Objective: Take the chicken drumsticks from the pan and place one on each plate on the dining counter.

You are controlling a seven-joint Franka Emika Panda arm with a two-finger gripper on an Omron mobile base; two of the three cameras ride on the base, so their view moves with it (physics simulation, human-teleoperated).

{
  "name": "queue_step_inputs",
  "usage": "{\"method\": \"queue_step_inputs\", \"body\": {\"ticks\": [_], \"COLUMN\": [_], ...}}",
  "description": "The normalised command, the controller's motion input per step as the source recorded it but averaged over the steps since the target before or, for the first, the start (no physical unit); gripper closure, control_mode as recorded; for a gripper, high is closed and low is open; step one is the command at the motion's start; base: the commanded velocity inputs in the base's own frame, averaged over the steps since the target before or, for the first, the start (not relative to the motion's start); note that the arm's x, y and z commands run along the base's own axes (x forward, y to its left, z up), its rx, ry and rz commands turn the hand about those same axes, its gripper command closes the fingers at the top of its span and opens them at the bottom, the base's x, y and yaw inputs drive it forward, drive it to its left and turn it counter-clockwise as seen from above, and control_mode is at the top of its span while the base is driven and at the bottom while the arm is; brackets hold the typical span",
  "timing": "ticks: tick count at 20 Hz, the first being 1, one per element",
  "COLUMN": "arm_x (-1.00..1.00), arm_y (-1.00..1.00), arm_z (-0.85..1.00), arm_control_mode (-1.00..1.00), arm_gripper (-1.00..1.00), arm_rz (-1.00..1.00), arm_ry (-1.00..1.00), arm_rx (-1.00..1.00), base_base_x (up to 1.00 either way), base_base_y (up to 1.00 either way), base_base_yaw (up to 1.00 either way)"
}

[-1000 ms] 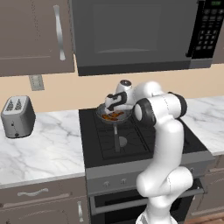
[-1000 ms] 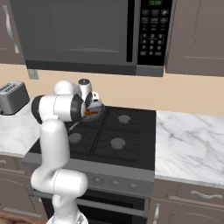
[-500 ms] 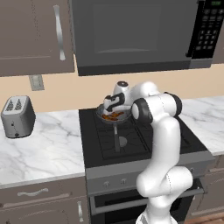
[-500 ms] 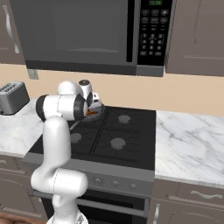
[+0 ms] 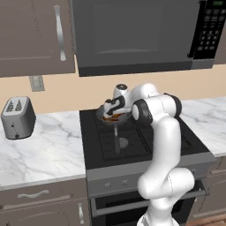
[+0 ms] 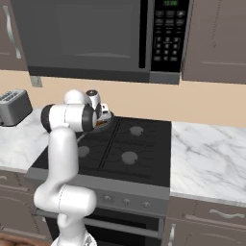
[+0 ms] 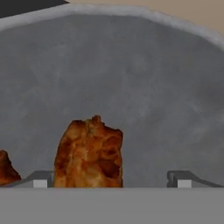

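Observation:
The dark grey pan (image 5: 115,119) sits on the stove's back left burner, its long handle pointing toward me. Orange-brown chicken drumsticks (image 5: 114,117) lie inside it. My gripper (image 5: 112,110) hangs low over the pan (image 6: 104,119), pointing down into it. In the hand view one drumstick (image 7: 89,153) stands between my open fingertips (image 7: 40,179), nearer the left one, with the gripper (image 7: 109,180) not closed on it. A second drumstick (image 7: 6,168) peeks in at the left edge against the pan's grey floor (image 7: 144,87). The plates and the dining counter are out of view.
A black stove (image 5: 145,141) with several burners carries the pan. A microwave (image 5: 132,35) hangs low above it. A silver toaster (image 5: 17,117) stands on the marble worktop (image 5: 44,150) to the left. More marble worktop (image 6: 211,158) lies right of the stove.
The hand has dipped slightly lower into the pan. Its fingers have stayed wide apart.

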Motion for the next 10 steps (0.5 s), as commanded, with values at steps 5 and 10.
{"method": "queue_step_inputs", "body": {"ticks": [5, 10], "arm_x": [0.1, 0.0], "arm_y": [0.0, 0.0], "arm_z": [-0.19, -0.28], "arm_control_mode": [-1.0, -1.0], "arm_gripper": [-1.0, -1.0], "arm_rz": [0.04, 0.05], "arm_ry": [0.02, 0.12], "arm_rx": [0.0, 0.0], "base_base_x": [0.0, 0.0], "base_base_y": [0.0, 0.0], "base_base_yaw": [0.0, 0.0]}}
